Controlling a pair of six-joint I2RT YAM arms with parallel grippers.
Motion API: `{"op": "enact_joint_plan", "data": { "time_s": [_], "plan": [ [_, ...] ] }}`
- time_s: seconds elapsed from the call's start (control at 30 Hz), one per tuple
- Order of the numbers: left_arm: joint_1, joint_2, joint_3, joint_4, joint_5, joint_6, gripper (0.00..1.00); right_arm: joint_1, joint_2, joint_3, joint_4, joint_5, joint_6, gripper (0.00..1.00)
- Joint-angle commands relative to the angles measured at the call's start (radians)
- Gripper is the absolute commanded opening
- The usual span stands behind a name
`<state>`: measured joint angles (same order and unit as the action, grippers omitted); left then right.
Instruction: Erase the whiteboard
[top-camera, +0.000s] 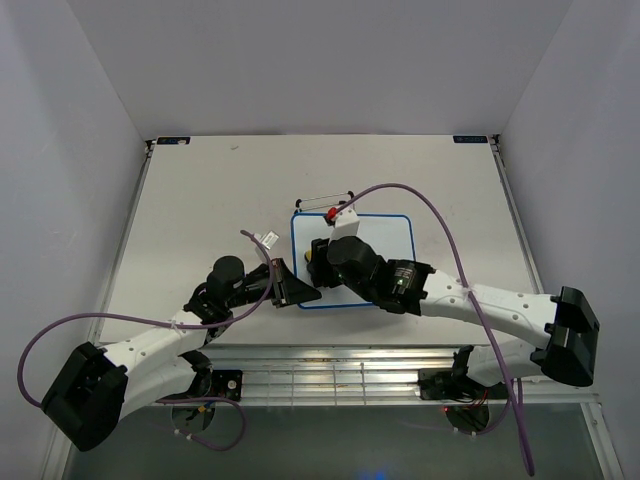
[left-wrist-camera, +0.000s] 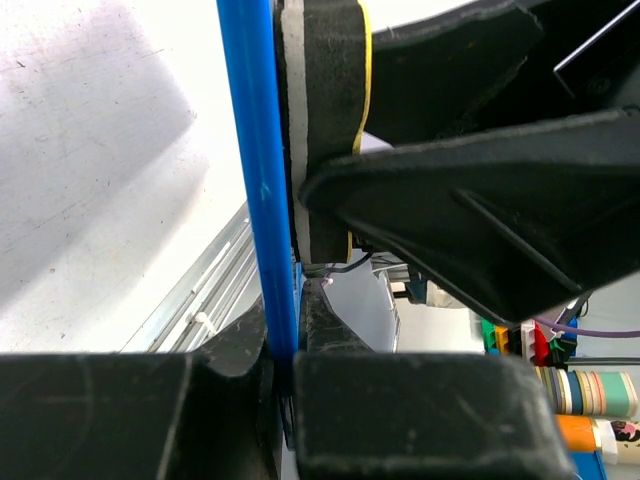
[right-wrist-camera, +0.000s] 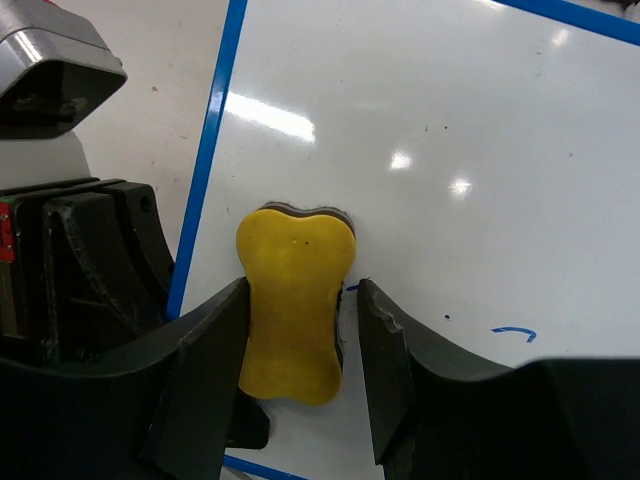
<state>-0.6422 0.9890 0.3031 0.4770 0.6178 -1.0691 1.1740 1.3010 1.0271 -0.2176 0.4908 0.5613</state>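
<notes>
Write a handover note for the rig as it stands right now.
Left hand: shut on the board's blue edge.
Right hand: open, fingers astride the eraser, which lies flat on the board near one edge; a gap shows on one side.
Done: board looks mostly clean.
To do: a short blue stroke remains beside the eraser. Probably close on the eraser and wipe it.
</notes>
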Motion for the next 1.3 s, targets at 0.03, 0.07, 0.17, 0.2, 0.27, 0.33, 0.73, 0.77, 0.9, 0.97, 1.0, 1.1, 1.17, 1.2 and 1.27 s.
{"op": "enact_joint_plan", "data": {
  "time_s": [0.03,0.07,0.17,0.2,0.27,0.33,0.73,0.77,0.9,0.97,1.0,1.1,1.17,1.2,1.27],
  "plan": [
    [-0.013,-0.058,0.016,0.216,0.068,0.032,0.0,0.01,0.041,0.042,-0.081,0.063,-0.017,0.53],
    [-0.013,-0.059,0.013,0.216,0.066,0.032,0.0,0.013,0.046,0.047,-0.083,0.066,-0.017,0.53],
    [-0.013,-0.064,0.004,0.213,0.063,0.032,0.0,0.026,0.06,0.068,-0.097,0.086,-0.018,0.53],
    [-0.013,-0.064,0.001,0.212,0.063,0.034,0.0,0.029,0.06,0.074,-0.097,0.083,-0.02,0.53],
    [-0.013,-0.064,-0.004,0.21,0.065,0.035,0.0,0.03,0.058,0.073,-0.08,0.074,-0.021,0.52],
    [-0.013,-0.064,-0.007,0.21,0.066,0.035,0.0,0.036,0.063,0.076,-0.074,0.072,-0.023,0.52],
    [-0.013,-0.058,-0.021,0.195,0.062,0.044,0.0,0.049,0.073,0.114,-0.105,0.086,-0.029,0.5],
    [-0.013,-0.056,-0.021,0.196,0.06,0.044,0.0,0.05,0.072,0.114,-0.106,0.089,-0.029,0.5],
    [-0.013,-0.055,-0.018,0.193,0.06,0.044,0.0,0.05,0.072,0.12,-0.118,0.1,-0.031,0.51],
    [-0.013,-0.056,-0.016,0.192,0.059,0.046,0.0,0.05,0.069,0.122,-0.124,0.104,-0.028,0.5],
    [-0.013,-0.055,-0.016,0.19,0.059,0.046,0.0,0.05,0.067,0.119,-0.127,0.106,-0.028,0.5],
    [-0.011,-0.053,-0.018,0.187,0.054,0.046,0.0,0.05,0.063,0.12,-0.134,0.114,-0.024,0.49],
    [-0.011,-0.049,-0.019,0.186,0.051,0.046,0.0,0.05,0.061,0.119,-0.14,0.118,-0.023,0.47],
    [-0.011,-0.047,-0.019,0.186,0.051,0.046,0.0,0.052,0.061,0.117,-0.141,0.12,-0.023,0.47],
    [-0.013,-0.043,-0.021,0.186,0.048,0.047,0.0,0.05,0.066,0.125,-0.161,0.132,-0.018,0.42]
  ]
}}
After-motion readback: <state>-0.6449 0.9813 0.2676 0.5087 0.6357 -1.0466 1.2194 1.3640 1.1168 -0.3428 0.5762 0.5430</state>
